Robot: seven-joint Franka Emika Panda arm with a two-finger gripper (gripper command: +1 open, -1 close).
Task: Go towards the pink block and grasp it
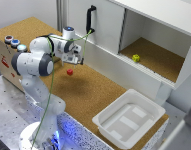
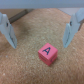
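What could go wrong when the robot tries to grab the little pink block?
The pink block sits off-centre between the open end effector fingers, so one finger might hit it first and push it away. It is also tiny, so it could slip out or tip during closing. Coming down too far, the fingers might scrape the cork table.

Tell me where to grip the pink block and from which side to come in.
Come straight down over the pink block and close the open gripper on two opposite side faces. It sits flat and alone on the cork table, smaller than the gap between the fingers.
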